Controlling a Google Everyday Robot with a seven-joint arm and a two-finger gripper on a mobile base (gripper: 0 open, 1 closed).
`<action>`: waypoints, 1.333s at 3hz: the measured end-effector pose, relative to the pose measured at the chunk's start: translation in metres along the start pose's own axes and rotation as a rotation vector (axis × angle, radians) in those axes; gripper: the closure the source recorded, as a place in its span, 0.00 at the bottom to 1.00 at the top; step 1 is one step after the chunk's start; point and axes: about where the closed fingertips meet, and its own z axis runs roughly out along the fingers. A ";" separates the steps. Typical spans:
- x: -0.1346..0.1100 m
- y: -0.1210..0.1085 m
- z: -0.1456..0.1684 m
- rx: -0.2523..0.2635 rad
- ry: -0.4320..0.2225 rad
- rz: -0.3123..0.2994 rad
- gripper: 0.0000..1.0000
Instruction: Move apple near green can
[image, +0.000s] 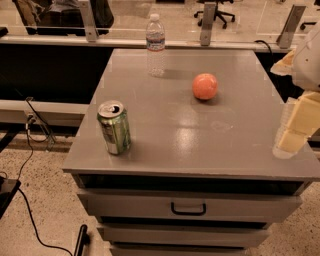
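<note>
The orange-red apple (205, 86) sits on the grey cabinet top (200, 145), towards the back and right of centre. The green can (114, 127) stands upright near the front left edge, its silver top opened. The apple and the can are well apart, with bare surface between them. My gripper (291, 140) hangs at the right edge of the view, over the cabinet's front right side. It is to the right of the apple and nearer the front, and holds nothing that I can see.
A clear plastic water bottle (155, 45) stands at the back, left of the apple. The top belongs to a drawer cabinet with a handle (188, 208) in front. A railing with glass panels (90, 22) runs behind. Cables (30, 150) lie on the floor at left.
</note>
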 end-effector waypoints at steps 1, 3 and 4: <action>0.000 0.000 0.000 0.000 0.000 0.000 0.00; -0.002 -0.045 -0.026 0.134 -0.112 -0.039 0.00; -0.025 -0.086 -0.021 0.161 -0.187 -0.089 0.00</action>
